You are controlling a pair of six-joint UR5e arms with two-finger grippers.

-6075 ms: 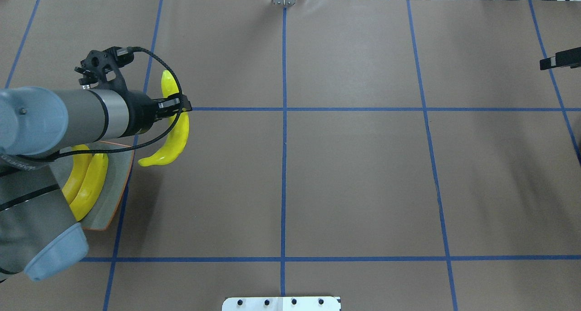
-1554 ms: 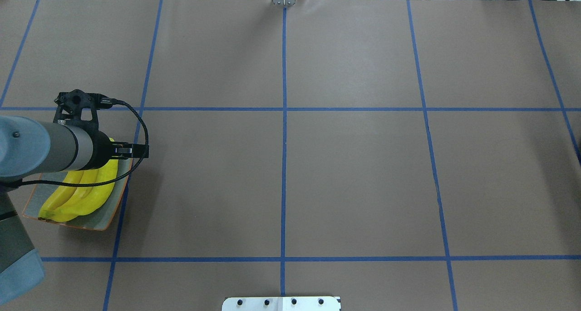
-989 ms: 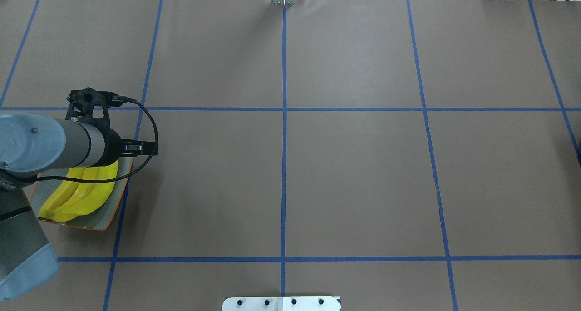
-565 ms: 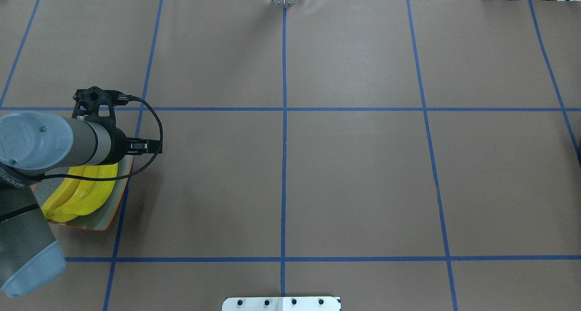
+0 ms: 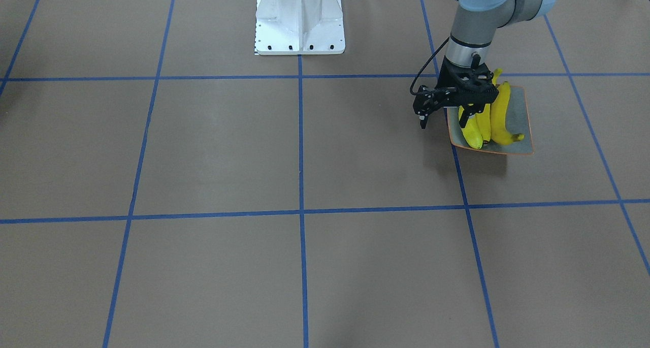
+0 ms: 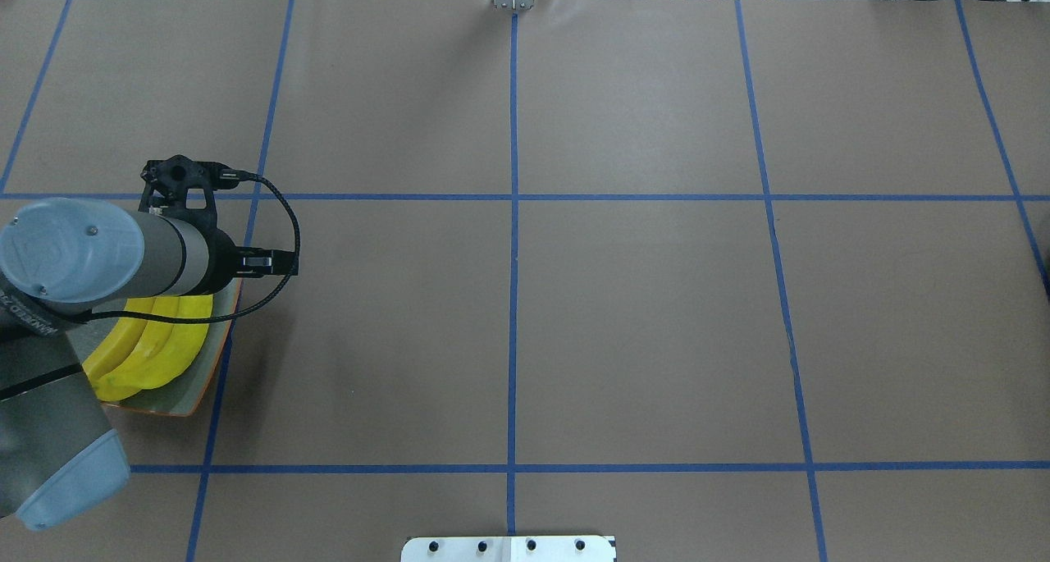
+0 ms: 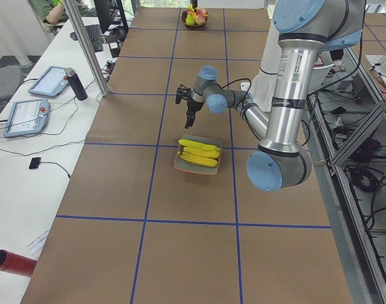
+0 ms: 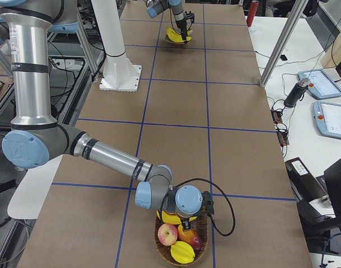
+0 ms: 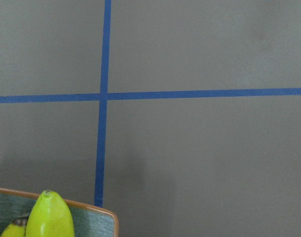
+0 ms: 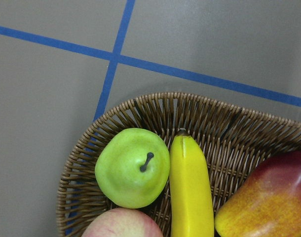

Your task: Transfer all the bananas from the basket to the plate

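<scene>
Yellow on grey-blue: three bananas lie side by side, touching one another, on the square, orange-rimmed plate. The plate sits on the brown papered surface at the robot's left end, one corner just beside a crossing of blue tape lines. The left gripper hangs over the plate's edge on the side toward the middle of the surface, its fingers spread wide and holding nothing.

At the opposite end, a fourth banana lies in the wicker basket. It touches a green pear on one side and has a red-and-yellow mango just beside it on the other. The right gripper hovers directly over the basket. Whether its fingers are spread or pressed together cannot be told. The white robot base stands between the two ends.
</scene>
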